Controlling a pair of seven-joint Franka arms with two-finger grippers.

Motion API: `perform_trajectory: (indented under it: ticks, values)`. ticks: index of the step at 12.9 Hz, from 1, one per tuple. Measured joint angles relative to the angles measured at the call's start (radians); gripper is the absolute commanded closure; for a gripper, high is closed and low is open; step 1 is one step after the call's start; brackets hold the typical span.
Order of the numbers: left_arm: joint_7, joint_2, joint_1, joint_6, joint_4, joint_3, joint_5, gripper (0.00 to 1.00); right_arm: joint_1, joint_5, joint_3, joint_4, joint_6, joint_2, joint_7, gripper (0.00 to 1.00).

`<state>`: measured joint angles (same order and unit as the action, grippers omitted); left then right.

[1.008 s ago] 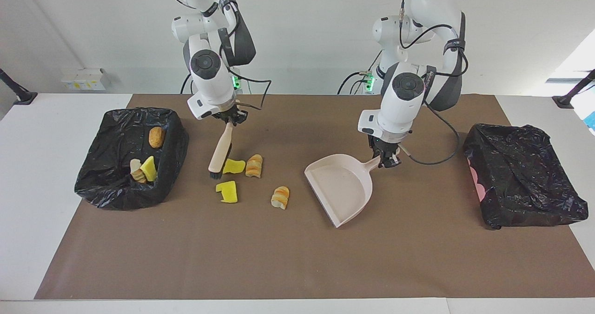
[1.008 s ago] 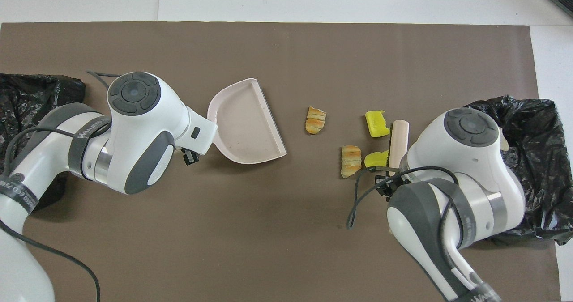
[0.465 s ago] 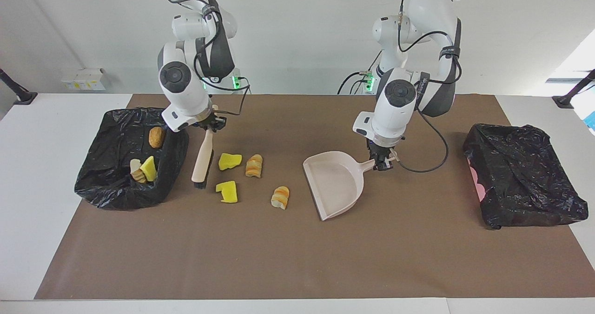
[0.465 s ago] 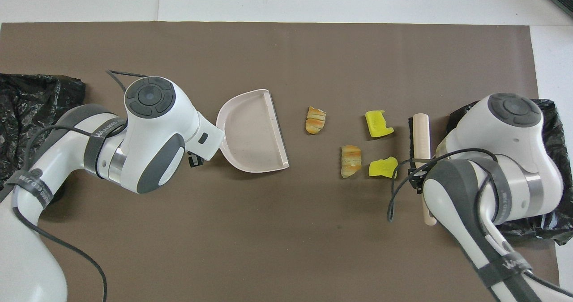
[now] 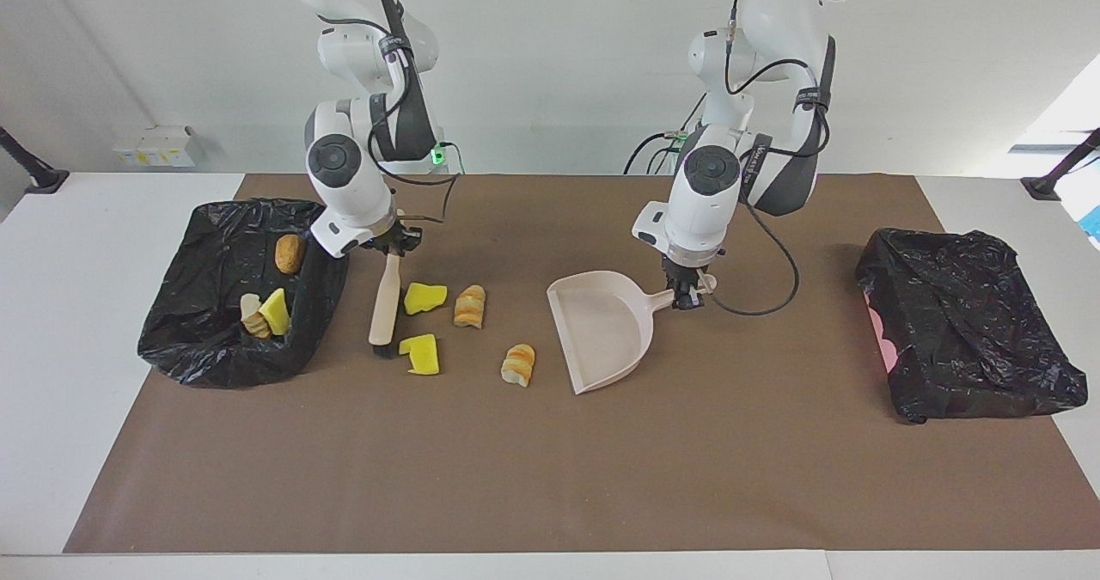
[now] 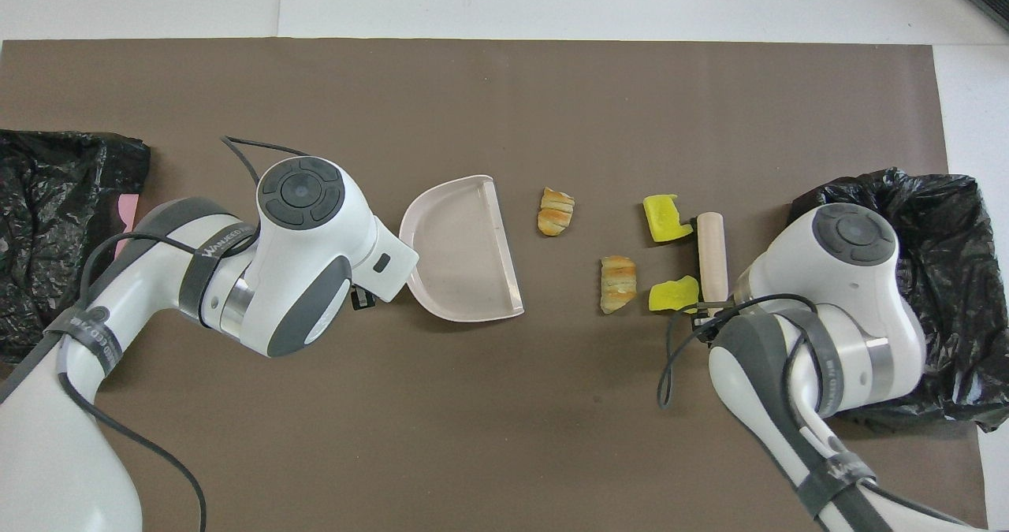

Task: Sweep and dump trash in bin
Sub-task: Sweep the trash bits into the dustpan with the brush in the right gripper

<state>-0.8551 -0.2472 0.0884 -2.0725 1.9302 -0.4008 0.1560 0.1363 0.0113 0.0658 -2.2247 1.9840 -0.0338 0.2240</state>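
Four trash scraps lie on the brown mat: two yellow foam chunks (image 5: 424, 297) (image 5: 421, 354) and two striped bread-like pieces (image 5: 470, 305) (image 5: 519, 364). They also show in the overhead view: the chunks (image 6: 672, 294) (image 6: 667, 218) and the striped pieces (image 6: 618, 283) (image 6: 556, 211). My right gripper (image 5: 391, 241) is shut on the beige brush (image 5: 384, 305), whose bristles are down beside the yellow chunks, between them and the bin. My left gripper (image 5: 687, 292) is shut on the handle of the beige dustpan (image 5: 601, 331), whose open edge faces the scraps.
A black-bagged bin (image 5: 215, 365) at the right arm's end holds a brown nugget (image 5: 290, 253), a yellow chunk (image 5: 275, 312) and a striped piece (image 5: 254, 324). A second black-bagged bin (image 5: 971, 339) stands at the left arm's end.
The right gripper swung the brush toward the bin, then back against the yellow chunks. The left gripper carried the dustpan closer to the scraps and turned its open edge toward them.
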Motion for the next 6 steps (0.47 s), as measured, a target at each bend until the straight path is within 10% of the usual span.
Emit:
perform_trajectory:
  ticks: [6]
  values:
    - [0.0, 0.036, 0.0, -0.033, 0.056, 0.0, 0.021, 1.0, 0.117, 0.035, 0.004, 0.074, 0.044, -0.086, 0.079, 1.0]
